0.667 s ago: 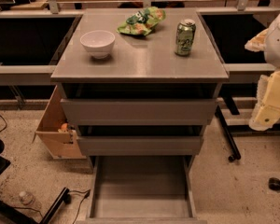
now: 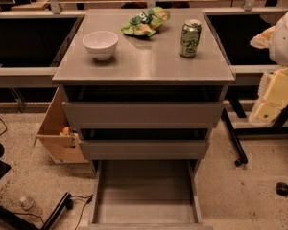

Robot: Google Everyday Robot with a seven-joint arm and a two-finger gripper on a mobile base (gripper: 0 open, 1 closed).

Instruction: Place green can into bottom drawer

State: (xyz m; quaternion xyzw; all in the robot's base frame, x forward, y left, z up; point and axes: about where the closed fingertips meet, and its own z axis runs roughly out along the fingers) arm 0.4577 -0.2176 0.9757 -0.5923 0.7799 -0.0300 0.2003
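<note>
One green can point(image 2: 190, 38) stands upright, long axis vertical, silver top up, at the upper right of the cabinet top point(image 2: 149, 66). To its left are one snack bag point(image 2: 146, 22) and one white bowl point(image 2: 100, 44). Of three drawers, the bottom drawer point(image 2: 145, 191) is pulled out, lower centre. The gripper point(image 2: 273, 97) is at the right edge; I cannot tell its grip.

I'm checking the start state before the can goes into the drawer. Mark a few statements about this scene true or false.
1. The green can stands upright on the cabinet top. True.
2. The bottom drawer is shut. False: it is pulled out.
3. The white bowl sits on the picture's right of the green can. False: it sits on the picture's left.
4. The gripper hangs beyond the cabinet's right edge in the picture, apart from the green can. True.
5. The snack bag lies in the white bowl. False: it lies on the cabinet top, further back.
</note>
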